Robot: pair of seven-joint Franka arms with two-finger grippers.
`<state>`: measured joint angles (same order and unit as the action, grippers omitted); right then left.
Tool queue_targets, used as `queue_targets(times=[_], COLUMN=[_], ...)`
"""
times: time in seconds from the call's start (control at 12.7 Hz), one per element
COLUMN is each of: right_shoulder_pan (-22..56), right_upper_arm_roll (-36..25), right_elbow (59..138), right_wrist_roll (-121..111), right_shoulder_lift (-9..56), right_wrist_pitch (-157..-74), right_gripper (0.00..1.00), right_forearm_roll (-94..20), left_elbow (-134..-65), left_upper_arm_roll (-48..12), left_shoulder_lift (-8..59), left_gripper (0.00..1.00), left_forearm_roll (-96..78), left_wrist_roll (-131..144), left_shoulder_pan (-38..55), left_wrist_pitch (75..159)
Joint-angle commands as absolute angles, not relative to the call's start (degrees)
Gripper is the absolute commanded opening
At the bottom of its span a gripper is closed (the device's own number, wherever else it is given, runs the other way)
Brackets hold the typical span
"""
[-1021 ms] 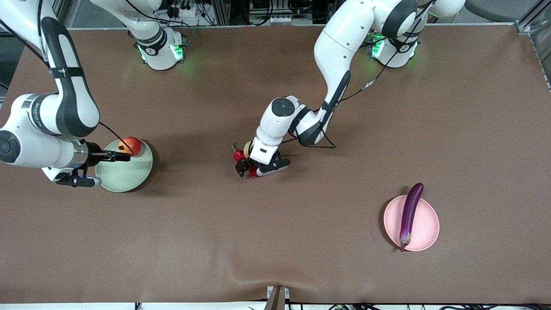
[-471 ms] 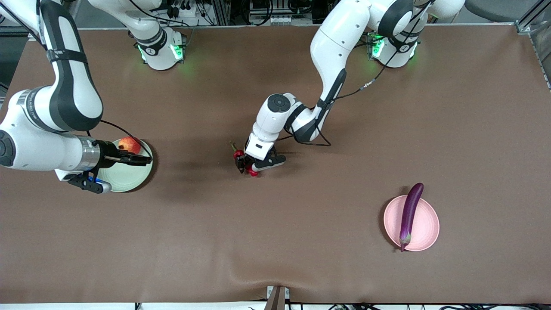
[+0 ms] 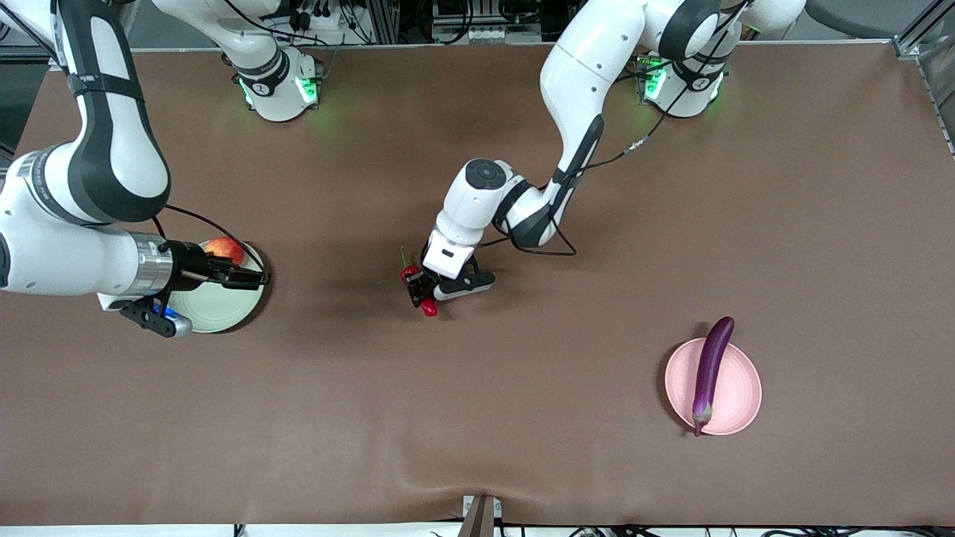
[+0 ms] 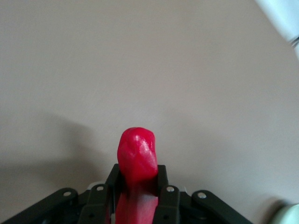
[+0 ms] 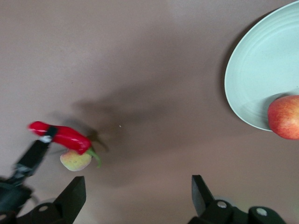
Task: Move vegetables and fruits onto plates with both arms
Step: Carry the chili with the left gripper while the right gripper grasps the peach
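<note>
Pale green plate [image 3: 224, 309]: sitting at the right arm's end of the table and carrying one round red apple [image 3: 225, 249] on the part of its rim nearest the robot bases. The right wrist view is showing the same plate [image 5: 261, 79] with the apple [image 5: 284, 116] resting at its edge.

Pale pink plate [image 3: 735, 399]: sitting toward the left arm's end, nearer to the front camera than the green plate. A long purple eggplant [image 3: 710, 371] is lying across it, both ends overhanging the rim.

Red chili pepper [image 3: 418, 287]: being gripped near mid-table by the left gripper [image 3: 424, 287], whose jaws are clenched on its body. In the left wrist view the pepper's [image 4: 137, 161] blunt red end is sticking out past the black fingers [image 4: 167, 198]. In the right wrist view the pepper [image 5: 60, 135] is showing red with its green stem hanging down.

Peach [image 5: 74, 160]: yellowish-pink, lying on the table under the pepper's stem end, as seen in the right wrist view; the left arm is hiding it from the front camera.

Right gripper [image 3: 250, 278]: hovering over the green plate's edge toward mid-table, jaws spread and carrying nothing.
</note>
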<state>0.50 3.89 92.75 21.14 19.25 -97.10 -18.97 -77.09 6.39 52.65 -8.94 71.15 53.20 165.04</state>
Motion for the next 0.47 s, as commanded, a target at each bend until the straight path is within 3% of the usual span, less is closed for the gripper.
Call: queue_targets(times=[0.0, 0.16, 0.39], right_shoulder_pan=[2.71, 6.57, 12.9], right_upper_arm_roll=[3.6, 3.6, 3.52], right_elbow=[90.09, 90.35, 91.05], right_wrist_roll=[26.25, 32.23, 39.19], right_shoulder_lift=[20.39, 20.48, 21.36], right_wrist_pitch=[-95.89, -96.41, -100.18], right_gripper=[1.0, 1.0, 1.0], right_forearm_roll=[-20.82, -21.97, -23.2], left_elbow=[-78.75, -79.1, -79.1], left_upper_arm_roll=[9.92, 11.34, 11.43], left_shoulder_lift=[44.67, 39.93, 33.33], left_gripper=[0.0, 0.0, 0.0], left_forearm_roll=[-9.67, -9.93, -9.58], left_wrist_roll=[74.69, 76.11, 76.03], left_shoulder_pan=[53.17, 51.43, 46.25], left_wrist_pitch=[163.83, 163.48, 155.41])
